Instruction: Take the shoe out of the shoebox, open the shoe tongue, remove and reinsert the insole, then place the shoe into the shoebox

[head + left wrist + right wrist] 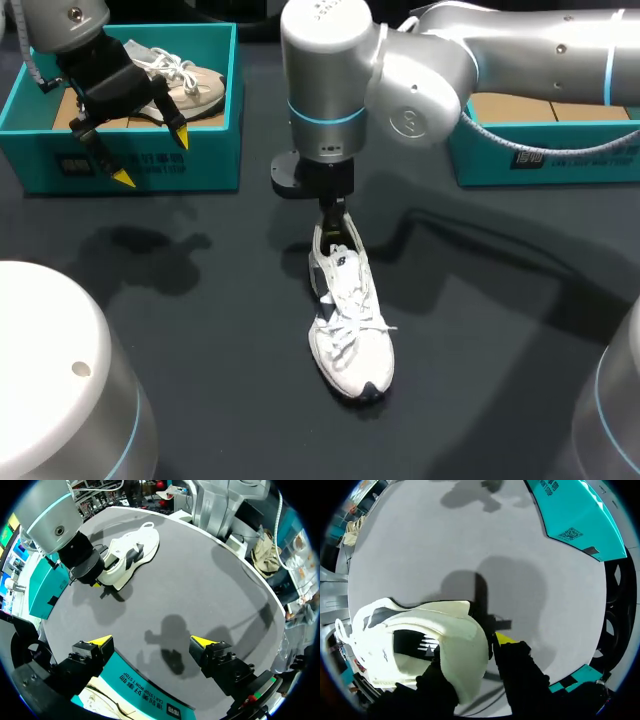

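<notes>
A white shoe (350, 320) with dark side marks lies on the dark table, toe toward the front edge. My right gripper (335, 215) comes straight down on its heel. In the right wrist view the heel wall of the shoe (420, 645) stands between the fingers of the right gripper (470, 647), which is shut on it, one finger inside the shoe and one yellow-tipped finger (504, 639) outside. My left gripper (150, 155) hangs open and empty above the front wall of the left shoebox (200, 160). The left wrist view shows the shoe (127, 555) far ahead of the left gripper (150, 642).
The teal left shoebox holds a beige shoe (190, 85). A second teal shoebox (540, 150) with a cardboard floor stands at the back right, under my right arm. Bare dark table lies between the boxes and the shoe.
</notes>
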